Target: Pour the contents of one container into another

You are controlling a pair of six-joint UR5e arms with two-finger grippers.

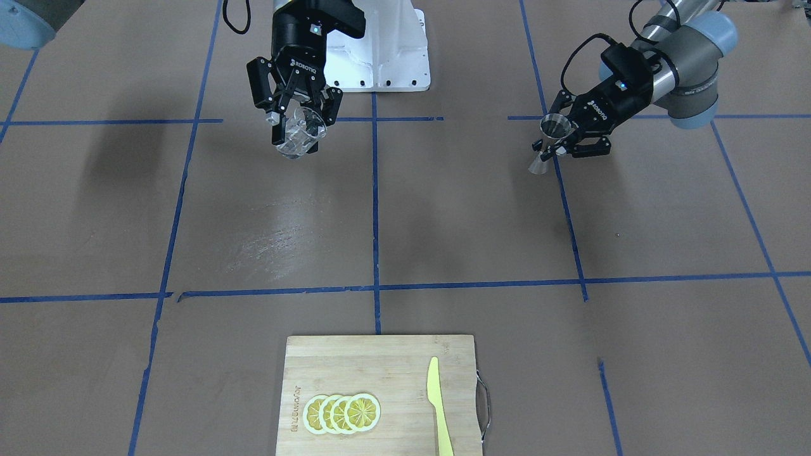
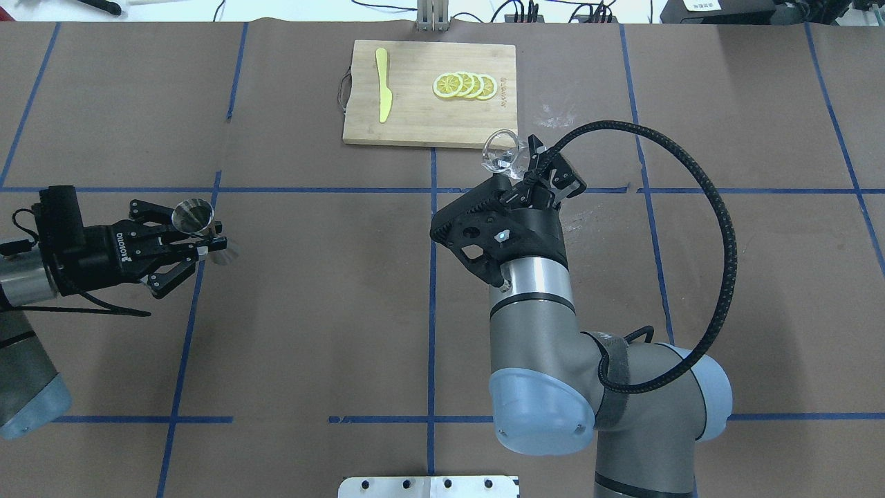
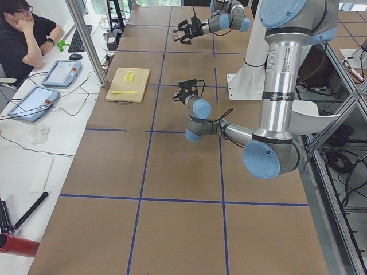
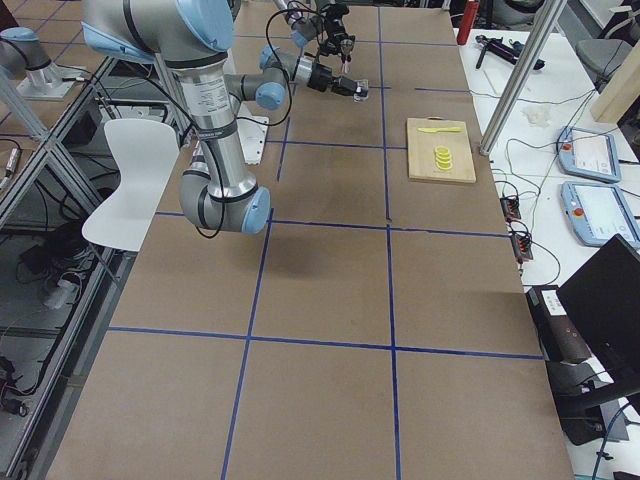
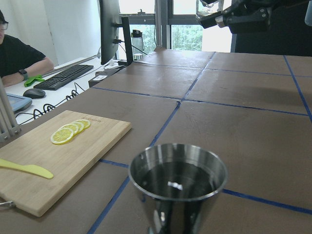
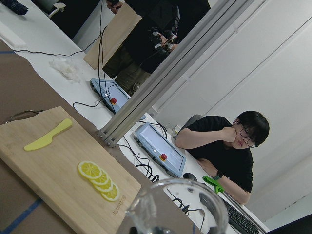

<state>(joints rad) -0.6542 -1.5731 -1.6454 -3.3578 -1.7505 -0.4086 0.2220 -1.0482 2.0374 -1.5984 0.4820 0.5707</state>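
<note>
- Two pincers are up over the table (image 1: 443,221). The right pincer (image 1: 296,136) is clamped on the glass cup (image 1: 303,130), upper left of the front view.
- The left pincer (image 1: 552,147) is clamped on the steel jigger (image 1: 553,128), upper right there.
- The left wrist view looks into the jigger: dark and shiny, and I cannot tell if it is wet.
- The right wrist view shows only the cup's rim.
</note>
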